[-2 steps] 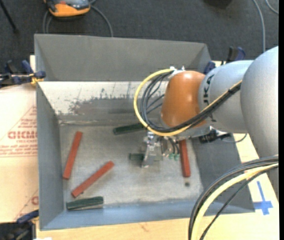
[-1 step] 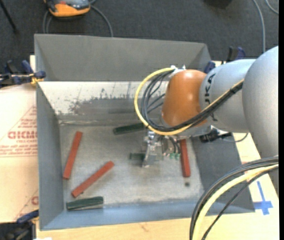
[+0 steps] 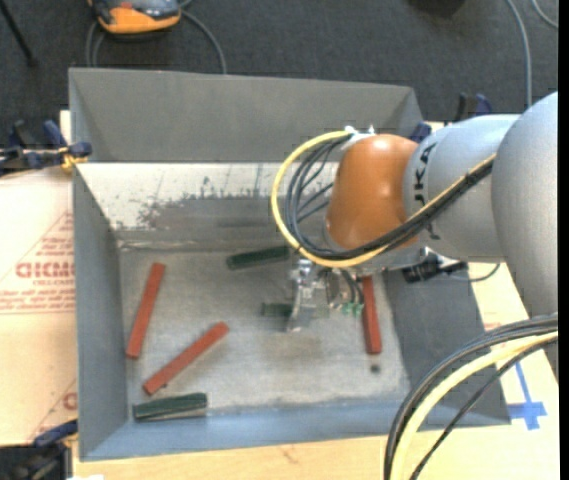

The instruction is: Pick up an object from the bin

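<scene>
camera view: the arm comes in from the right, with its orange cover (image 3: 364, 198) and a loop of cables (image 3: 286, 183) hanging over the back half of the grey bin (image 3: 94, 298). below the cover, the gripper (image 3: 304, 306) points down to the bin floor, about at its middle. whether the pincer is spread or pressed together cannot be told, as the tip is small and partly hidden by the wrist above it.

just left of the gripper, and meeting its tip, lies a short green stick (image 3: 276, 311), dark and flat on the floor. its right end disappears at the gripper. whether it is gripped or only touched cannot be told.

behind the gripper and a little to its left lies a back green stick (image 3: 258, 258), close to the rear wall. just to the gripper's right lies a right red stick (image 3: 370, 320), running front to back. well to the gripper's left is a left red stick (image 3: 146, 308), nearly upright in the view and leaning slightly. left of the gripper and nearer the front lies a slanted red stick (image 3: 186, 358). farthest from the gripper, in the front left corner, lies a corner green stick (image 3: 169, 406), along the front wall.
</scene>
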Tool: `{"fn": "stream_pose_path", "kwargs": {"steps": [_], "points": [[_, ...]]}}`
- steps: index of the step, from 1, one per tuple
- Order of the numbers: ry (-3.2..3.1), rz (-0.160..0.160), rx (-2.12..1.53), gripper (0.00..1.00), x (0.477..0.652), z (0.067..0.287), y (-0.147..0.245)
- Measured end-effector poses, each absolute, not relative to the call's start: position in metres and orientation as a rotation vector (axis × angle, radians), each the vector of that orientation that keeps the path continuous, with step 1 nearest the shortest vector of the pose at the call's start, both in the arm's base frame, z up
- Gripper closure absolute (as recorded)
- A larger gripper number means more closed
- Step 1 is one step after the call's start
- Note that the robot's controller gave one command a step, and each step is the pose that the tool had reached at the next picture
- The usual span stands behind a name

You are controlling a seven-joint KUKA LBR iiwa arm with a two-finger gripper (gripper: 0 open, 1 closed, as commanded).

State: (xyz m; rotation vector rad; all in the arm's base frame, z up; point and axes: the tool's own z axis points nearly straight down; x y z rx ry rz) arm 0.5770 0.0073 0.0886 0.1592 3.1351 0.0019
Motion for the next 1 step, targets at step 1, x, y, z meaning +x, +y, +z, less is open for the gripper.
{"fn": "stream_pose_path", "kwargs": {"steps": [1], "points": [[3.137,0.002,0.159,1.0,0.5767,0.0981,0.0072]]}}
